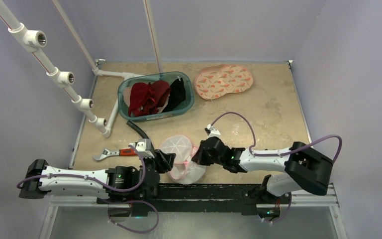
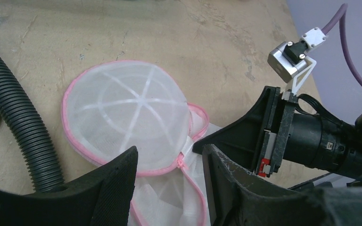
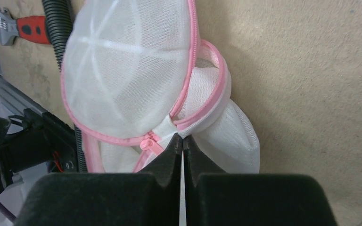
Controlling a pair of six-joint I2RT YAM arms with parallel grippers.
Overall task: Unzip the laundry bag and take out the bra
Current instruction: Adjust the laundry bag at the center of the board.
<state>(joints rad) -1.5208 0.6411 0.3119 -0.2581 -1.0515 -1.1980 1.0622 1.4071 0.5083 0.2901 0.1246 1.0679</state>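
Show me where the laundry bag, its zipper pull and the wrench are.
laundry bag (image 1: 178,146): top view, mesh dome.
zipper pull (image 3: 150,142): right wrist view, pink tab.
wrench (image 1: 127,152): top view, red handle.

The white, pink-trimmed laundry bag (image 1: 180,155) lies between 2 grippers: the left gripper (image 1: 168,162) hovers open above its left side, the right gripper (image 1: 197,155) meets its right side. Left of the bag lie a red-handled wrench (image 1: 113,153) and a black hose (image 1: 138,131). Behind it stands 1 teal basket (image 1: 158,116) of red and black clothes (image 1: 146,97); behind and right of it, a patterned pad (image 1: 224,80).
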